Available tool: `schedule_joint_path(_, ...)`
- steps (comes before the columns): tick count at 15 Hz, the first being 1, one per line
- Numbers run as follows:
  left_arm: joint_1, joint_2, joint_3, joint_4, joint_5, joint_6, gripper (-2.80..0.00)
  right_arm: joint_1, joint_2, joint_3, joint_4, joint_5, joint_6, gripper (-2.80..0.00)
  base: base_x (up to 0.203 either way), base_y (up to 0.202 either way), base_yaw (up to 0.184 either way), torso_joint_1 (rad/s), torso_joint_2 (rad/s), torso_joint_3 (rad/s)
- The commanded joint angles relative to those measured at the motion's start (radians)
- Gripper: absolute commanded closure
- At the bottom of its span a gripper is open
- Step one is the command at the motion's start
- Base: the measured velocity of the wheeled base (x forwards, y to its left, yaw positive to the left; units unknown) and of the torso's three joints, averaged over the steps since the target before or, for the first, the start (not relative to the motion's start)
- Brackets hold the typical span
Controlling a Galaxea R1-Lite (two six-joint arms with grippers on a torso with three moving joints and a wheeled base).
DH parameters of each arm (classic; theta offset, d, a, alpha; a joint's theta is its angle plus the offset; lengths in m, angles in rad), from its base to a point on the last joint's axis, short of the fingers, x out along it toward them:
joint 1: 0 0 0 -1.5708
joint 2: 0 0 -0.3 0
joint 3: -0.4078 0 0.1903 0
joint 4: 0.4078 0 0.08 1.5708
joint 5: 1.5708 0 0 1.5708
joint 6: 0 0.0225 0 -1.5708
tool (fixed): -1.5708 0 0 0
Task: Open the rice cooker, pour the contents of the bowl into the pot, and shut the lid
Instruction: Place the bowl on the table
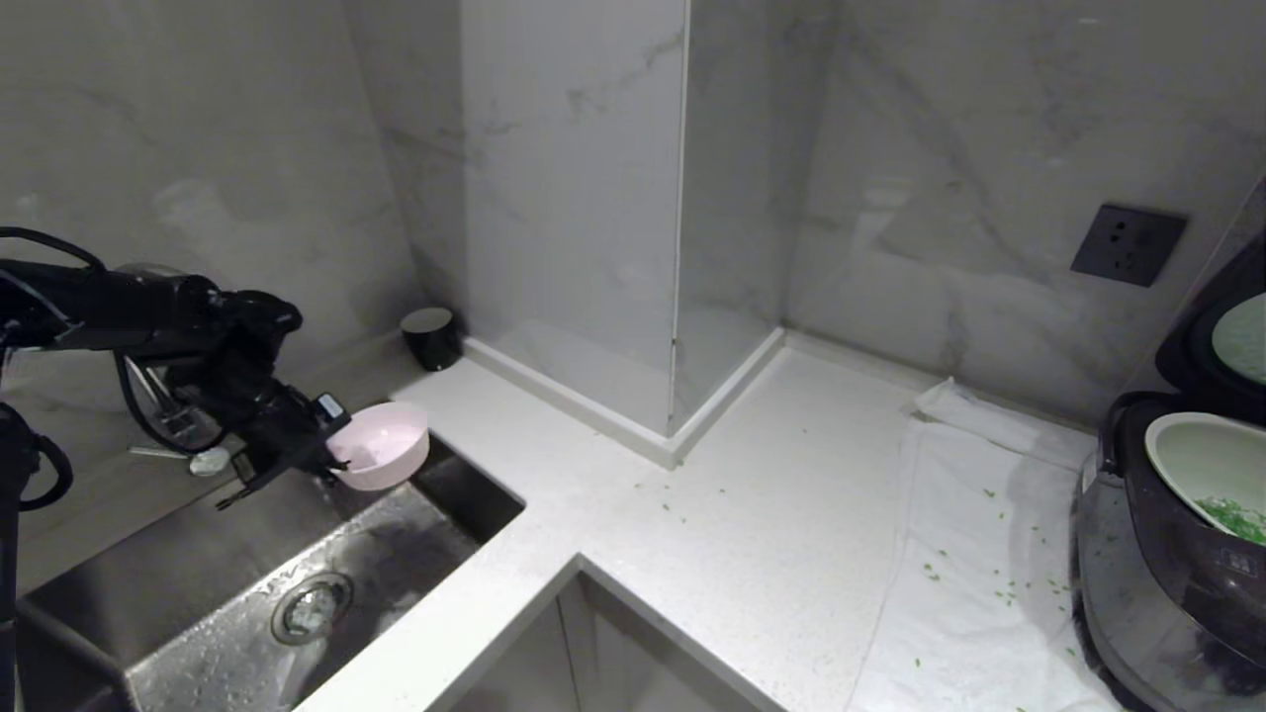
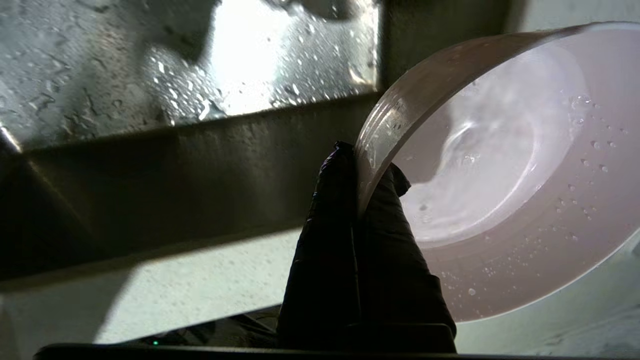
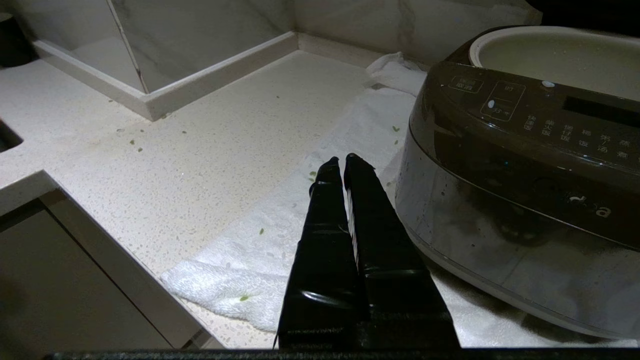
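Observation:
My left gripper (image 1: 331, 450) is shut on the rim of the pale pink bowl (image 1: 381, 445) and holds it in the air over the sink's far end. In the left wrist view one finger lies inside the bowl (image 2: 500, 175) and one outside; the bowl is wet and holds no green bits. At the far right the rice cooker (image 1: 1137, 554) stands with its lid (image 1: 1221, 326) raised. Chopped green bits (image 1: 1234, 516) lie in its off-white pot (image 1: 1202, 455). My right gripper (image 3: 342, 162) hangs shut and empty over the towel, next to the cooker's front (image 3: 525, 150).
A steel sink (image 1: 198, 593) with a round drain (image 1: 312, 605) lies under the bowl. A white towel (image 1: 969, 554) under the cooker and the counter (image 1: 692, 514) carry scattered green bits. A black cup (image 1: 430, 336) stands by the wall corner. A socket (image 1: 1128, 242) is on the right wall.

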Motion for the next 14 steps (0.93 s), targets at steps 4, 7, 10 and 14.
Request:
schedule_joint_path(4, -0.230, -0.035, 0.021, 0.005, 0.002, -0.082, 0.00, 0.000, 0.000, 0.002, 0.000, 0.000, 0.000, 0.00, 0.000, 0.000, 0.000, 0.000, 0.00, 0.000)
schedule_joint_path(7, -0.348, 0.036, -0.016, 0.004, 0.015, -0.123, 0.00, 0.001, 0.000, 0.002, 0.000, 0.000, 0.000, 0.00, 0.000, 0.000, 0.000, 0.000, 0.00, 0.000)
schedule_joint_path(10, -0.425, 0.127, -0.106, 0.004, 0.043, -0.145, 0.00, 0.000, 0.000, 0.002, 0.000, 0.000, 0.000, 0.00, 0.000, 0.000, 0.000, 0.000, 0.00, 0.000)
schedule_joint_path(14, -0.498, 0.203, -0.151, -0.055, 0.090, -0.144, 0.00, 0.001, 0.000, 0.002, 0.000, 0.000, -0.001, 0.00, 0.000, 0.000, 0.000, 0.000, 0.00, 0.000)
